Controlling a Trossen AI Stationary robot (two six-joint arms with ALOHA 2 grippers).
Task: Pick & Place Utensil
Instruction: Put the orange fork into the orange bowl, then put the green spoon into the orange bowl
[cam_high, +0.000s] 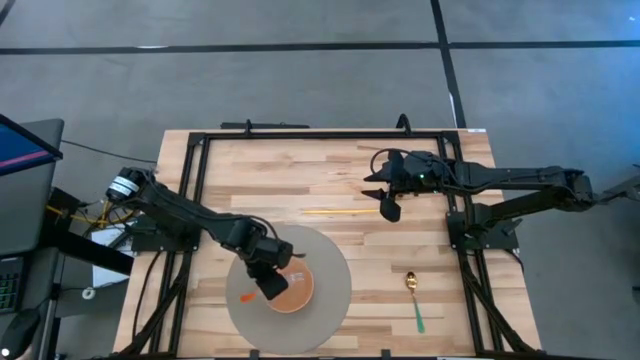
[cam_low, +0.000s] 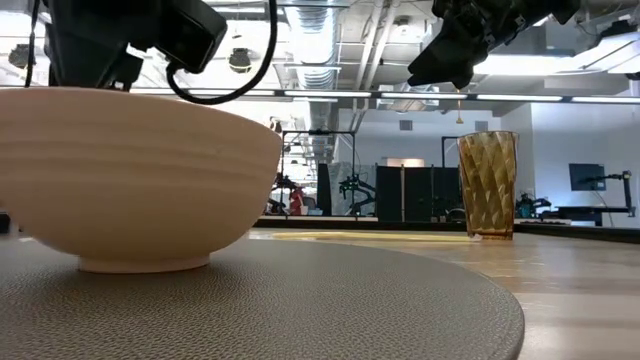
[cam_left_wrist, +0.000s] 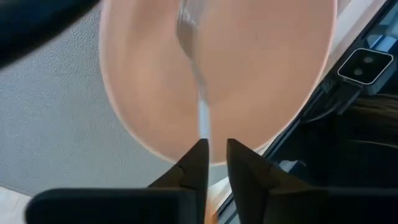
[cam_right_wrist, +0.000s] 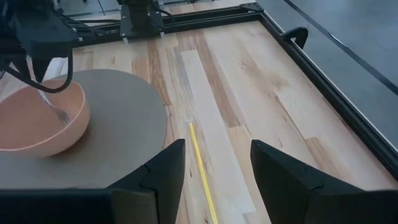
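Observation:
A fork with a pale, silvery head (cam_left_wrist: 189, 37) points into a salmon-pink bowl (cam_high: 300, 292) that stands on a round grey mat (cam_high: 328, 258). My left gripper (cam_left_wrist: 213, 148) hangs over the bowl's near-left rim (cam_high: 270, 283), letting go of the fork. A short orange piece (cam_high: 248, 296) sticks out beside the gripper; it looks like the fork's handle end. In the right wrist view the fork (cam_right_wrist: 55, 111) slants down into the bowl (cam_right_wrist: 28, 134). My right gripper (cam_right_wrist: 217, 155) is open and holds nothing, above the table near a yellow chopstick (cam_high: 338, 211). My left gripper is opening around the fork's thin shaft (cam_left_wrist: 204, 127) between its two fingers, coming from above and slanting down toward the bowl. The fork runs forward out of the fingers with its tines low inside the bowl. Whether the tines touch the bowl's floor I cannot tell.
A gold spoon with a green handle (cam_high: 414, 302) lies on the wood right of the mat. The yellow chopstick (cam_right_wrist: 202, 168) lies below my right gripper. An amber ribbed glass (cam_low: 487, 185) stands farther back. A black frame (cam_high: 300, 135) rims the table.

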